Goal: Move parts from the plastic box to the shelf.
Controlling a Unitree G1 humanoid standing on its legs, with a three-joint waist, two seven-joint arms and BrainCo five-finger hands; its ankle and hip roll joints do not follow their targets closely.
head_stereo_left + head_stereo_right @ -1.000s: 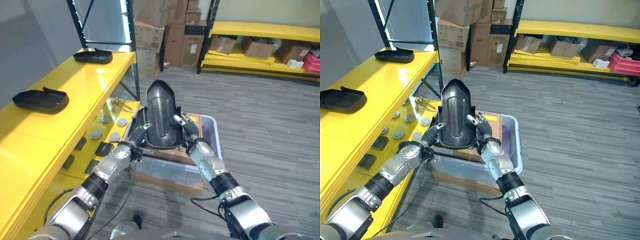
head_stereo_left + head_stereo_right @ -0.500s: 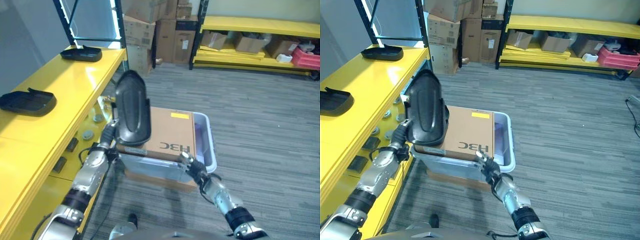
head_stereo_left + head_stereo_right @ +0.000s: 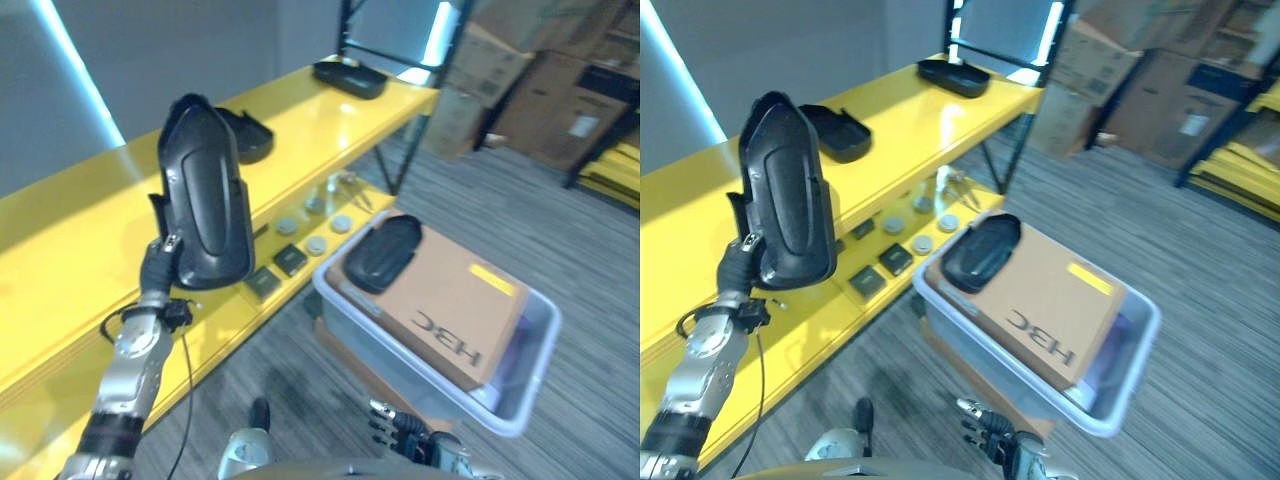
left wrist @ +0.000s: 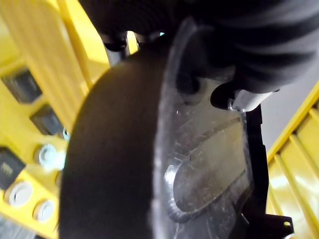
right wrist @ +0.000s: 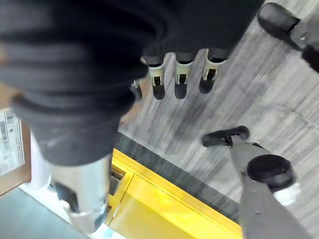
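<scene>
Item: black moulded plastic part [image 3: 205, 195], long, shell-shaped, with a raised central rib. Location: held upright in the left hand [image 3: 158, 268], gripped at its lower end, in front of the yellow shelf [image 3: 90, 240]. The left wrist view looks along the part's hollow inner face [image 4: 199, 164], with the hand's fingers curled at its edge. Change: one second ago both hands gripped this part over the plastic box; half a second ago the right hand had let go and dropped away; the part is now raised clear of the box and carried toward the shelf. The camera has also swung left, so the shelf occupies much more of the eye views.

Item: right hand [image 3: 985, 432]. Location: low at the bottom edge of the eye views, well apart from the part. State: empty, fingers [image 5: 180, 82] relaxed and straight over the grey floor.

Item: plastic box [image 3: 520, 400], pale translucent tub. Contents: a brown cardboard carton [image 3: 455, 310] and, lying on top of it at the shelf end, a second black part [image 3: 383, 252], shallow and oval.

Item: parts already on the shelf top: one black tray-like part [image 3: 248, 135] just behind the held part, another [image 3: 350, 77] at the far end.

Item: lower shelf level, carrying small round and square fittings [image 3: 300, 235].

Assessment: transfer of the held part is midway; placement on the shelf top is not yet made. At least one part remains in the box.
</scene>
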